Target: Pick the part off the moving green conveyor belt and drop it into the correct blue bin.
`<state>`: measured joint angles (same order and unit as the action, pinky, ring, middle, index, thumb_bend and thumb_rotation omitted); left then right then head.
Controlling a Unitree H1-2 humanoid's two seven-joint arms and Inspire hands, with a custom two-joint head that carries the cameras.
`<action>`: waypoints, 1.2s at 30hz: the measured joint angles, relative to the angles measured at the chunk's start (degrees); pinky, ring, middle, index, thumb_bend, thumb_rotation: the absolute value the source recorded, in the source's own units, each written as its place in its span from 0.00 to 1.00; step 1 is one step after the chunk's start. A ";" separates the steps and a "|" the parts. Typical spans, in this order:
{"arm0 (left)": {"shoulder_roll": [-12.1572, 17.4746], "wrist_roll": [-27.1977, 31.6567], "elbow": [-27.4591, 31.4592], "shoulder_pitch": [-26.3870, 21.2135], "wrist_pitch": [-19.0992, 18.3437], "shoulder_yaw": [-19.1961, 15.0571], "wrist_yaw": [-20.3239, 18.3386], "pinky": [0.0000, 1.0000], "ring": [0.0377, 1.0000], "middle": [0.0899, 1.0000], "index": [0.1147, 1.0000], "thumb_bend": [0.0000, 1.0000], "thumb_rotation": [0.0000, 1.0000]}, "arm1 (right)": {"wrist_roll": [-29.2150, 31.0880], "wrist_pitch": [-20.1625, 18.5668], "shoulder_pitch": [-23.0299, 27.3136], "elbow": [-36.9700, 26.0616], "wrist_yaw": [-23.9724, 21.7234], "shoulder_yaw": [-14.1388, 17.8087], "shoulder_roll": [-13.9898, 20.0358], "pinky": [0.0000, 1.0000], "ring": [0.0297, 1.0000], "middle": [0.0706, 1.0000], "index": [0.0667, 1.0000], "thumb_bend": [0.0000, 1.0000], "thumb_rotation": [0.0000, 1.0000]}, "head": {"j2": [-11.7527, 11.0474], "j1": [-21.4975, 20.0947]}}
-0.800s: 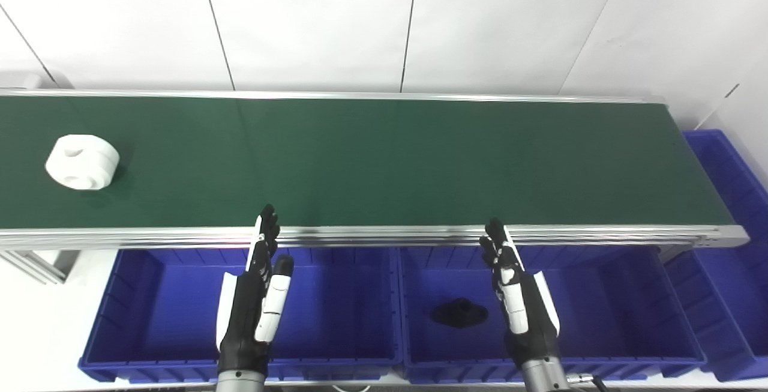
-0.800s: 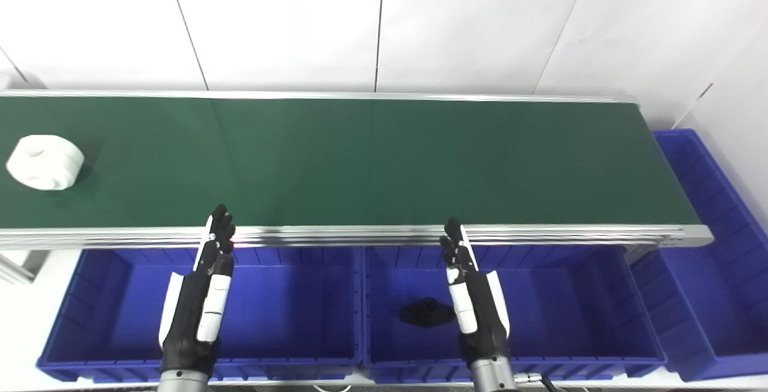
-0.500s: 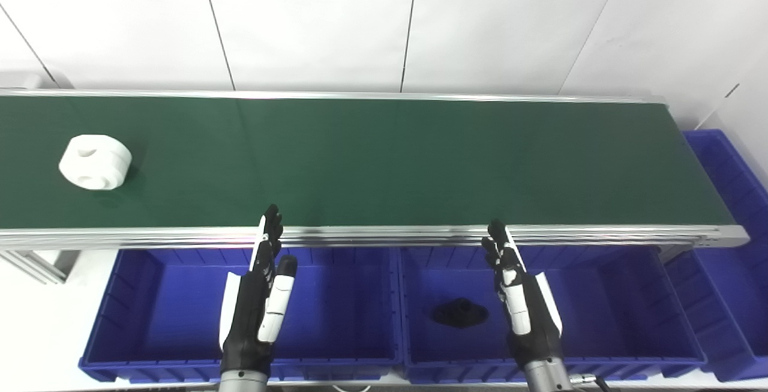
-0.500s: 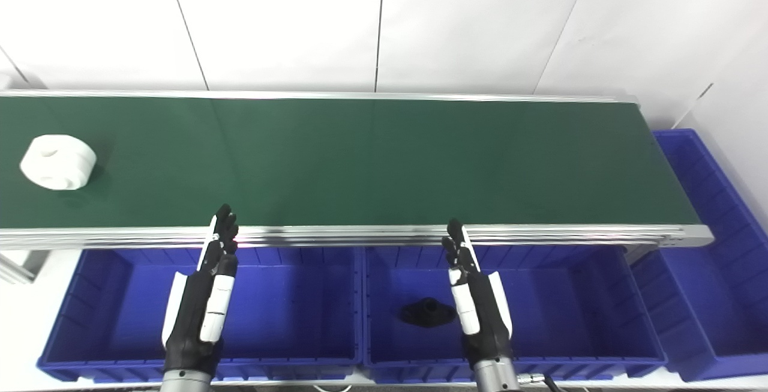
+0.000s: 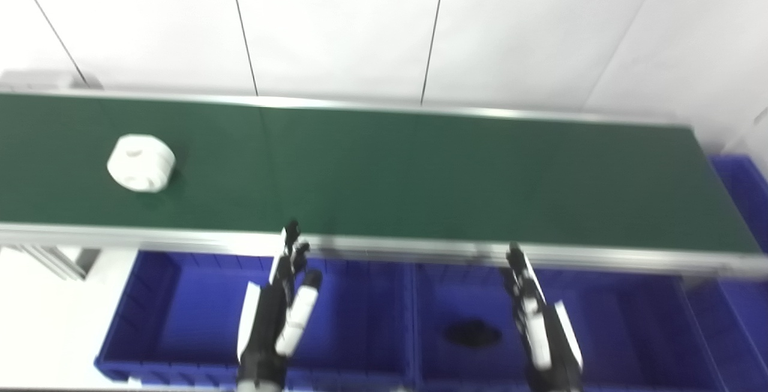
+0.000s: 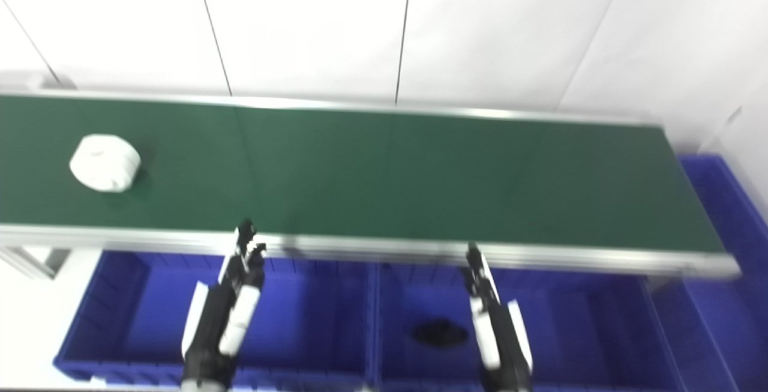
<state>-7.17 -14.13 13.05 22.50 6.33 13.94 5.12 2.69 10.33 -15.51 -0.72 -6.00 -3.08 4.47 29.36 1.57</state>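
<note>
A white round part (image 5: pixel 141 162) with holes in its top lies on the left stretch of the green conveyor belt (image 5: pixel 384 176). My left hand (image 5: pixel 277 314) is open and empty, fingers straight, over the left blue bin (image 5: pixel 180 314) just below the belt's near rail, right of the part. My right hand (image 5: pixel 540 326) is open and empty over the middle blue bin (image 5: pixel 612 332). A black part (image 5: pixel 473 333) lies in that middle bin. The picture is blurred.
A third blue bin (image 5: pixel 744 200) stands at the belt's right end. An aluminium rail (image 5: pixel 384 251) edges the belt's near side. A white panelled wall (image 5: pixel 384 20) stands behind the belt. A grey frame piece (image 5: pixel 54 260) shows at lower left.
The camera has shifted, moving the whole scene right and down in the picture. The white part has travelled right along the belt. Both hands stay open over the bins.
</note>
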 measured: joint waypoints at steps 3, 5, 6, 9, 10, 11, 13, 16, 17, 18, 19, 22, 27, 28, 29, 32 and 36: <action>0.01 -0.02 -0.46 -0.06 0.53 0.01 0.27 0.90 0.93 1.00 1.00 0.47 0.93 | 0.77 1.11 0.00 0.87 -0.32 0.19 0.26 1.00 0.98 1.00 1.00 0.89 0.98 | -1.05 1.49; 0.01 -0.03 -0.96 -0.13 0.78 0.00 0.29 0.87 0.92 1.00 1.00 0.48 0.91 | 1.27 2.19 0.08 1.42 -0.74 0.40 0.48 1.00 0.99 1.00 1.00 0.88 0.99 | -1.76 2.56; 0.01 -0.04 -1.18 -0.17 0.87 0.00 0.34 0.86 0.92 0.99 1.00 0.48 0.91 | 1.43 2.78 0.24 1.97 -0.96 0.53 0.59 1.00 0.99 1.00 1.00 0.88 1.00 | -2.46 3.34; 0.05 -0.75 -2.41 -0.37 1.38 -0.03 1.12 0.82 0.91 0.99 1.00 0.46 0.90 | 1.74 3.85 0.66 3.60 -1.33 0.83 0.93 1.00 1.00 1.00 1.00 0.87 1.00 | -3.17 4.05; 0.06 -1.05 -2.84 -0.43 1.74 -0.03 1.23 0.80 0.91 0.99 1.00 0.45 0.88 | 1.88 4.26 0.79 4.16 -1.42 0.89 1.05 1.00 1.00 1.00 1.00 0.87 1.00 | -3.69 4.66; 0.09 -1.32 -3.44 -0.55 2.29 -0.04 1.38 0.79 0.91 0.99 1.00 0.44 0.87 | 1.99 4.68 0.90 4.74 -1.49 0.99 1.15 1.00 1.00 1.00 1.00 0.87 1.00 | -3.70 4.67; 0.15 -1.37 -4.27 -0.75 2.77 -0.07 1.53 0.78 0.91 0.99 1.00 0.44 0.86 | 2.34 5.07 0.96 5.11 -1.86 1.11 1.40 1.00 1.00 1.00 1.00 0.87 1.00 | -3.79 5.02; 0.15 -1.46 -4.47 -0.84 3.93 -0.08 1.96 0.74 0.89 0.98 1.00 0.43 0.83 | 3.17 5.10 1.03 5.11 -2.41 1.33 1.65 1.00 1.00 1.00 1.00 0.82 1.00 | -3.61 5.98; 0.15 -1.46 -4.49 -0.85 3.95 -0.08 1.99 0.73 0.89 0.98 1.00 0.43 0.83 | 3.42 5.10 1.06 5.12 -2.53 1.37 1.74 1.00 1.00 1.00 1.00 0.82 1.00 | -3.61 5.99; 0.15 -1.47 -4.51 -0.86 3.95 -0.08 2.01 0.73 0.89 0.98 1.00 0.42 0.82 | 3.66 5.12 1.08 5.14 -2.62 1.38 1.82 1.00 1.00 1.00 1.00 0.81 1.00 | -3.52 6.86; 0.15 -1.54 -4.53 -0.86 3.96 -0.08 2.13 0.73 0.89 0.98 1.00 0.41 0.81 | 3.90 5.18 1.14 5.28 -2.77 1.44 1.88 1.00 1.00 1.00 1.00 0.81 1.00 | -3.35 7.74; 0.15 -1.75 -4.62 -0.92 4.00 -0.07 2.62 0.74 0.88 0.98 1.00 0.41 0.70 | 4.84 5.64 1.39 6.52 -3.59 1.64 2.11 1.00 1.00 1.00 1.00 0.80 1.00 | -3.35 8.53; 0.56 -2.09 -4.97 -1.34 5.13 0.37 2.61 0.73 0.87 0.94 0.99 0.69 0.42 | 4.80 5.85 1.42 6.79 -3.64 1.78 2.19 1.00 1.00 1.00 1.00 0.81 1.00 | -3.70 9.94; 0.80 -2.60 -5.09 -1.61 5.72 0.67 2.62 0.71 0.86 0.93 0.98 0.73 0.39 | 4.78 5.86 1.51 6.87 -3.66 1.77 2.18 1.00 1.00 1.00 1.00 0.82 1.00 | -3.78 10.03; 1.13 -3.37 -5.15 -1.94 6.47 1.13 2.61 0.69 0.85 0.91 0.95 0.78 0.34 | 4.74 5.86 1.60 6.96 -3.66 1.76 2.18 1.00 1.00 1.00 1.00 0.82 1.00 | -3.79 10.03; 1.72 -5.20 -4.33 -3.67 7.35 2.10 2.45 0.64 0.83 0.87 0.87 0.90 0.29 | 4.57 5.86 1.94 7.03 -3.69 1.67 2.17 1.00 1.00 1.00 1.00 0.79 1.00 | -4.14 10.03; 3.58 -10.57 0.34 -9.33 7.64 1.26 1.60 0.47 0.66 0.73 0.71 0.99 0.28 | 3.73 5.98 2.79 8.25 -3.66 1.50 2.06 1.00 1.00 1.00 1.00 0.79 1.00 | -4.31 9.94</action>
<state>-3.58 -24.70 13.39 13.17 13.97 15.19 6.73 6.42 16.31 -12.72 7.53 -9.65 -1.58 6.53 25.05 11.51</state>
